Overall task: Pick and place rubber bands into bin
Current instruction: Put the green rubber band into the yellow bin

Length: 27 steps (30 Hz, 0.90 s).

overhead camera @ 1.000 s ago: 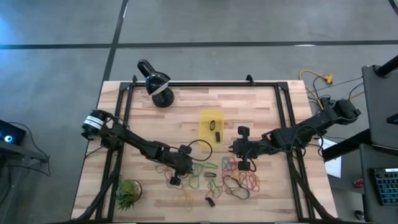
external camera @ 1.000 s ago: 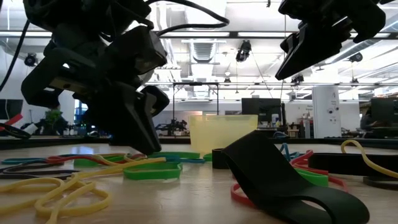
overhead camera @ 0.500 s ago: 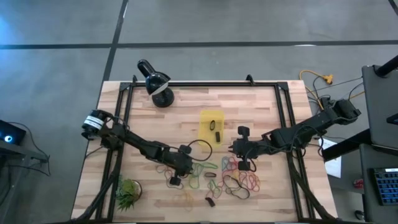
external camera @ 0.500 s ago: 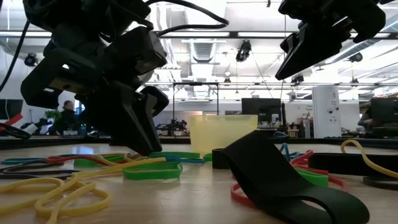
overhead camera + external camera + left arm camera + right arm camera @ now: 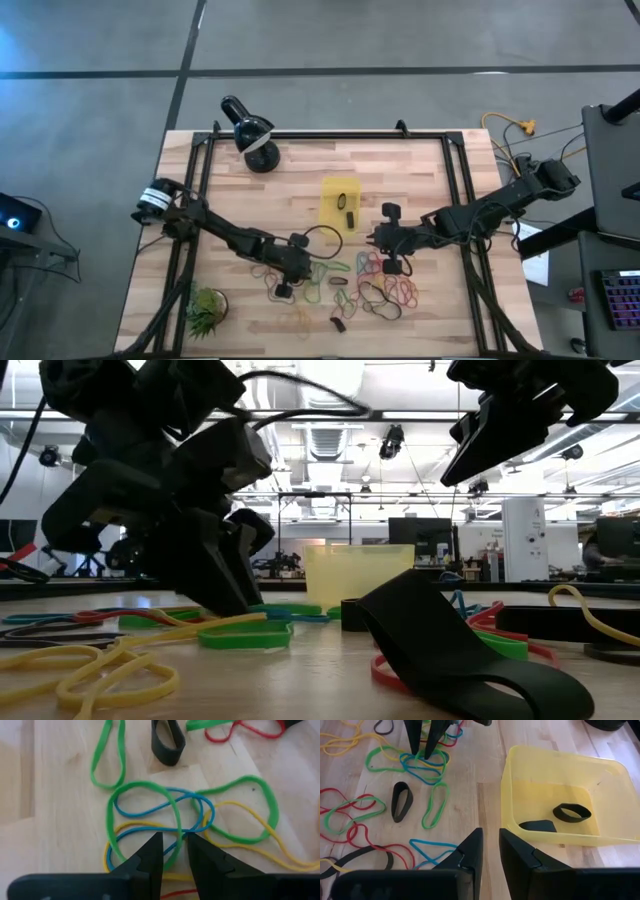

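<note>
Two narrowly parted fingers of our left gripper (image 5: 174, 851) straddle the crossing blue rubber band (image 5: 150, 810) and green rubber band (image 5: 145, 820) on the table (image 5: 50, 780). Our right gripper (image 5: 490, 851), also narrow and empty, hovers just beside the yellow bin (image 5: 560, 785), where two black bands (image 5: 571, 812) lie.

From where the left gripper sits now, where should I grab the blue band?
Take the blue band where its strands cross, just ahead of the left gripper. Come straight down from above: it lies flat on the wood, tangled with a green band and a yellow band, so they may lift too.
</note>
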{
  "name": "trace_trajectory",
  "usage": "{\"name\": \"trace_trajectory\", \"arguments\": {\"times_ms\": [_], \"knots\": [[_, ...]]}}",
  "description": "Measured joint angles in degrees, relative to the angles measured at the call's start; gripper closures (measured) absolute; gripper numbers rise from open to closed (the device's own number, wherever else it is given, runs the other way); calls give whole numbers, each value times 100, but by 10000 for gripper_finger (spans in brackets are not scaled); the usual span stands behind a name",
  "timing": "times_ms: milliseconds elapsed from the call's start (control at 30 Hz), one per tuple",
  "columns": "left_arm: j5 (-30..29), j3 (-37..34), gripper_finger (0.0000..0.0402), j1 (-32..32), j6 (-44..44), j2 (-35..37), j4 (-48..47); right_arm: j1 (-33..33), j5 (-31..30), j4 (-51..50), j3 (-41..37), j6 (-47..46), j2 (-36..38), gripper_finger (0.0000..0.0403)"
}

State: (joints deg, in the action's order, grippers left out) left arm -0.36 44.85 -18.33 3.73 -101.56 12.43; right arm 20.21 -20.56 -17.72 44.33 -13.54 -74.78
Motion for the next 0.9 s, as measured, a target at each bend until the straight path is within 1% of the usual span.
{"name": "trace_trajectory", "arguments": {"times_ms": [167, 233, 567, 900], "knots": [[-2, 6, 327, 2, -2, 19, -25, 37, 0, 0, -1, 0, 0, 346], [-2, 5, 333, 7, -4, 24, -29, 47, 0, 4, -10, 0, 0, 346], [-1, 5, 398, 24, -3, 28, -44, 56, -2, 9, -119, -111, 0, 346], [0, 111, 398, 24, 4, 165, -46, 56, -2, 13, -257, -266, 0, 346]]}}
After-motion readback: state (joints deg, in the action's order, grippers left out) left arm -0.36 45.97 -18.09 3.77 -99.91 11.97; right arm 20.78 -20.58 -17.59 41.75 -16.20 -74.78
